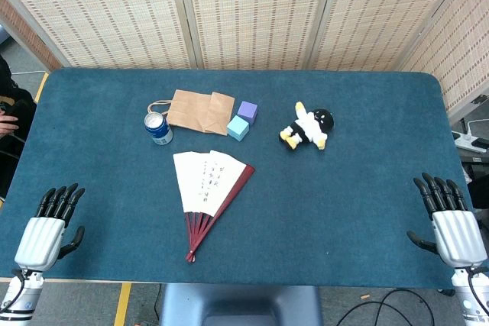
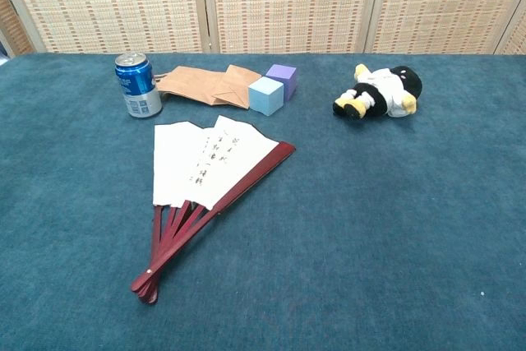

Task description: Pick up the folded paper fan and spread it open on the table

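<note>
Paper fan (image 2: 205,172) part-spread, dark handwriting (unreadable); can (image 2: 138,85) blue.

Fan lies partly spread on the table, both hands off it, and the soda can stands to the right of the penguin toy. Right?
Not quite. The can stands left of the toy, beside the paper bag, as the head view shows. The fan is partly spread; left hand and right hand are off it.

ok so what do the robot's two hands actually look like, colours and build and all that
Both the left hand and the right hand have black segmented fingers and a black thumb. The back of each is a white, lengthwise ribbed shell narrowing to a white wrist. The chest view shows neither hand. No markings or sleeves can be made out.
</note>
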`<state>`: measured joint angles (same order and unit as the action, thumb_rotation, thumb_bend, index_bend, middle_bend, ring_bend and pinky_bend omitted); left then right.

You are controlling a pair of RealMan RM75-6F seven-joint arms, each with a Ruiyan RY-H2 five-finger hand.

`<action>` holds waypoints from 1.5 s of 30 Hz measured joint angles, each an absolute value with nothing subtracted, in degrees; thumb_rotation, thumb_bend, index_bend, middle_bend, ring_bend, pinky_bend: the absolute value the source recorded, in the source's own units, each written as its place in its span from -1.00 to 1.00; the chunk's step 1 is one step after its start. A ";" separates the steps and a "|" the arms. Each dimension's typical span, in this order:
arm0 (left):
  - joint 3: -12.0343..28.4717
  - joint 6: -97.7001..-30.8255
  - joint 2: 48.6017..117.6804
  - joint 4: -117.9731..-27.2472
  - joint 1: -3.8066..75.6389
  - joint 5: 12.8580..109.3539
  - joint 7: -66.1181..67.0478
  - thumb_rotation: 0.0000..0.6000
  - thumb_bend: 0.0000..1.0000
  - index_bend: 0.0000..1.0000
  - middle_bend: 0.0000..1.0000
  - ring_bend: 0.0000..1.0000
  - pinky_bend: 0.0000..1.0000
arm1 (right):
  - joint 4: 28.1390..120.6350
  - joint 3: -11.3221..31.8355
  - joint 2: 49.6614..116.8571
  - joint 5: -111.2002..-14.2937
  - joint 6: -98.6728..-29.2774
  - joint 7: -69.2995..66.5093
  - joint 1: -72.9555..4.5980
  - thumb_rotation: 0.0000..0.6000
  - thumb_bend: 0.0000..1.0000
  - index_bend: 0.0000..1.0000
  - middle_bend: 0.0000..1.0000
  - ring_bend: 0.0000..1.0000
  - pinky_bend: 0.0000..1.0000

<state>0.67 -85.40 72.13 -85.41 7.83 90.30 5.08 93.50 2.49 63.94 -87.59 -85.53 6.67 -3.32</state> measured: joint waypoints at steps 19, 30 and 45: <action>0.15 -83.45 72.36 -85.77 8.97 90.99 4.63 1.00 -0.10 -1.00 -1.00 -1.00 -0.88 | 91.28 3.08 71.13 -94.37 -72.46 7.27 -15.66 1.00 -0.84 -0.61 -1.00 -1.00 -1.00; -0.22 -83.90 72.22 -85.21 8.67 91.27 3.42 1.00 -0.10 -1.00 -1.00 -1.00 -0.88 | 83.13 7.59 86.96 -95.33 -60.92 10.33 -30.38 1.00 -0.77 -0.36 -1.00 -1.00 -1.00; 0.31 -84.15 71.30 -84.94 8.55 90.32 0.80 1.00 -0.10 -1.00 -1.00 -1.00 -0.88 | 66.56 10.71 106.76 -91.32 -53.41 16.16 -42.23 1.00 -0.65 -0.26 -1.00 -1.00 -1.00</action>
<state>0.31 -84.15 71.30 -84.94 8.55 90.32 0.80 66.56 10.71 106.76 -91.32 -53.41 16.16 -42.23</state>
